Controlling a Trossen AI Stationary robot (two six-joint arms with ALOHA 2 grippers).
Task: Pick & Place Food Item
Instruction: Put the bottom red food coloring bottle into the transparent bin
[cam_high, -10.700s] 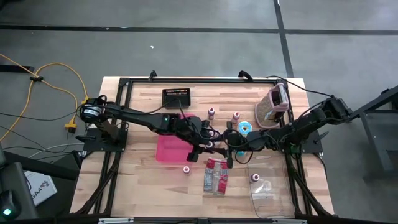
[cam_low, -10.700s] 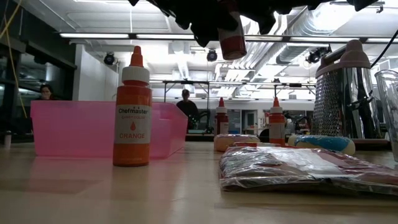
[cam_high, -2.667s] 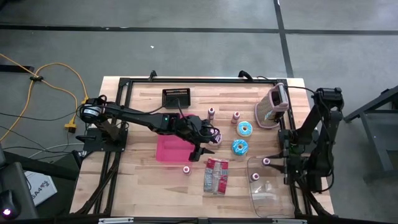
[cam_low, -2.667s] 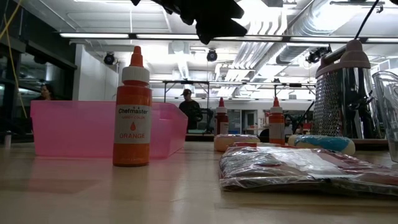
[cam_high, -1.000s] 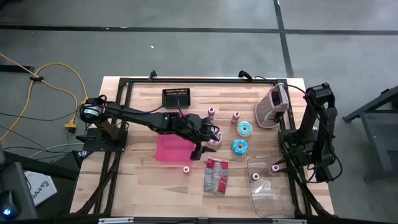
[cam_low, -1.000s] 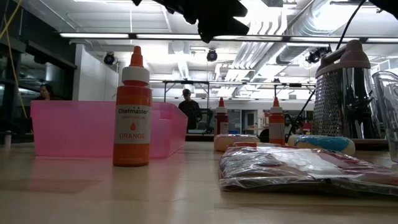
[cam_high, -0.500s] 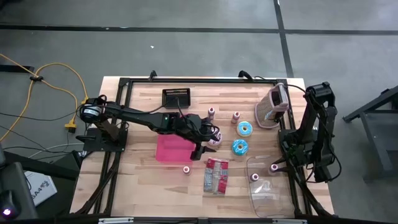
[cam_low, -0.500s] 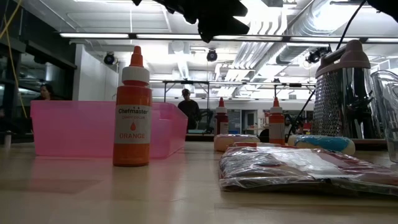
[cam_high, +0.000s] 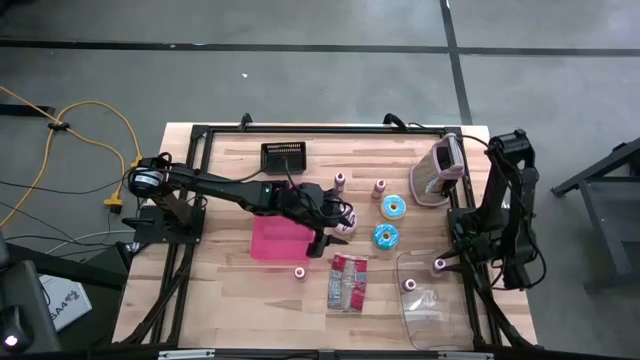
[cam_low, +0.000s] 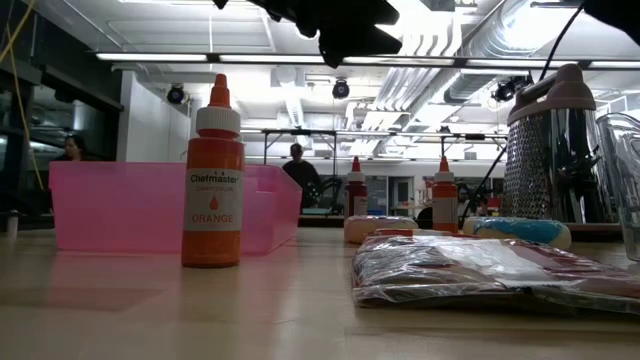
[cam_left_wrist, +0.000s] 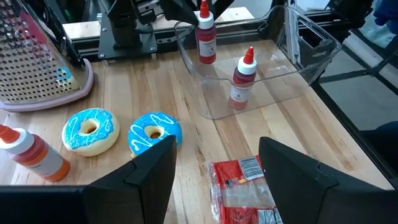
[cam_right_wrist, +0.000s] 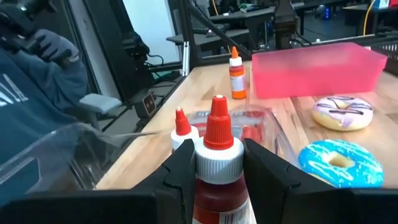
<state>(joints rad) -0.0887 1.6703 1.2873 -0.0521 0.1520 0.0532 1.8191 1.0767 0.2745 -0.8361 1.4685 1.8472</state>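
1. Gripping a red bottle (cam_right_wrist: 218, 180) between its two fingers, the right gripper (cam_high: 442, 264) sits at the right side of the table (cam_high: 230, 180), over the far edge of the clear container (cam_high: 430, 310).
2. The bottle stands upright in that grip, its red cap pointing up in the right wrist view.
3. A second small bottle (cam_high: 408, 285) stands inside the clear container, just left of the held one.
4. The left gripper (cam_high: 330, 238) hovers mid-table with its fingers spread apart and nothing between them, by the right edge of the pink bin (cam_high: 275, 240).
5. Two blue-iced donuts lie right of it: the far donut (cam_high: 393, 207) near the grater (cam_high: 440, 172), the near donut (cam_high: 385, 236) just beside it.
6. A purple-iced donut (cam_right_wrist: 342, 112) shows near the pink bin in the right wrist view.
7. A red foil packet (cam_high: 346, 281) lies near the table's middle front.
8. An orange bottle (cam_low: 212, 175) stands left of the packet, in front of the bin.
9. A black tray (cam_high: 283, 156) rests at the far side.
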